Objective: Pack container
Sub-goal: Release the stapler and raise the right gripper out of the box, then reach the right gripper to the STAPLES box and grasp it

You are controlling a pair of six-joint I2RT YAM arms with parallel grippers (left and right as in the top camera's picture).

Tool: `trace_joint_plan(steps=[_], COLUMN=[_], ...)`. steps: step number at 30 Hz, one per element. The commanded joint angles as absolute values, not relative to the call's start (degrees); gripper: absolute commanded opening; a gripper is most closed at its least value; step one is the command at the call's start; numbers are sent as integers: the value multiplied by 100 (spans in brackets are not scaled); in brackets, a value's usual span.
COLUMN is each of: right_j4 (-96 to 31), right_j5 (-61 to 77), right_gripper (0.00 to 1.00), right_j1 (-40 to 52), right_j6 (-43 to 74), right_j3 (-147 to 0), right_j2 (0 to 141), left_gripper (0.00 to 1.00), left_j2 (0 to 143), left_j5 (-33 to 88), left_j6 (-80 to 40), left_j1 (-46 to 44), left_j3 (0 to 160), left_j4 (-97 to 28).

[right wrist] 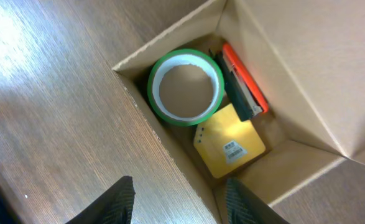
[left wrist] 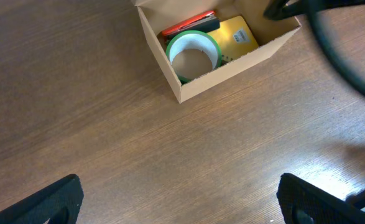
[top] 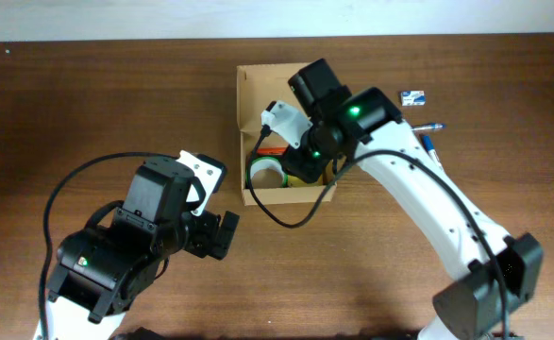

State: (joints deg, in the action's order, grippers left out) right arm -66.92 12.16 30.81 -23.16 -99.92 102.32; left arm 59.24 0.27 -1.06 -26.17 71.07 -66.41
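The brown cardboard container (top: 254, 196) stands open at the table's middle back, with its lid flap (top: 262, 80) folded up behind. Inside lie a green tape roll (right wrist: 185, 87), a yellow notepad (right wrist: 229, 148) and an orange-red and black item (right wrist: 244, 84); all three also show in the left wrist view, tape roll (left wrist: 193, 53). My right gripper (right wrist: 182, 202) is open and empty, hovering over the box's near wall, both fingers well above the box. It shows over the box in the overhead view (top: 307, 162). My left gripper (left wrist: 182, 199) is open and empty, above bare table in front of the box (left wrist: 232, 65).
To the right of the box lie a small blue and white item (top: 412, 96) and two pens (top: 428, 142). The right arm's cable (top: 286, 219) hangs past the box's front. The left arm (top: 125, 250) is at the front left.
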Motion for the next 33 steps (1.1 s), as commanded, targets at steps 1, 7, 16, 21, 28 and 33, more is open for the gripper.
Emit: trace_joint_plan(steps=[1,7,16,21,28,33], right_j4=[-6731,-6733,-6361,-5955,-5087,-4405], right_j5=[1282,1291,1286,858,228,121], right_gripper=[49,49,50,56,68,72], right_j1=[2923,2303,913,276,-167,-338], right_j6=[-2196,-1660,-1509,-1514,-1511,-1511], right_j3=[-10123,-10123,-10121,-10121,-10121,-10121], right_j2=[10057,10057,10064,10099,10447,10978], left_gripper=[100,100,99,100,100,100], left_j2=[5852,5852,5852,5852,5852,5852], left_j5=[113,113,113,113,113,113], left_j6=[-14,-14,-14,-14,-14,-14], left_j1=[-2609,-2609,-2609,-2609,-2609,-2609], left_j3=[7210,7210,7210,7210,7210,7210], left_j4=[-6626,-6626,-6626,-6626,-6626,-6626])
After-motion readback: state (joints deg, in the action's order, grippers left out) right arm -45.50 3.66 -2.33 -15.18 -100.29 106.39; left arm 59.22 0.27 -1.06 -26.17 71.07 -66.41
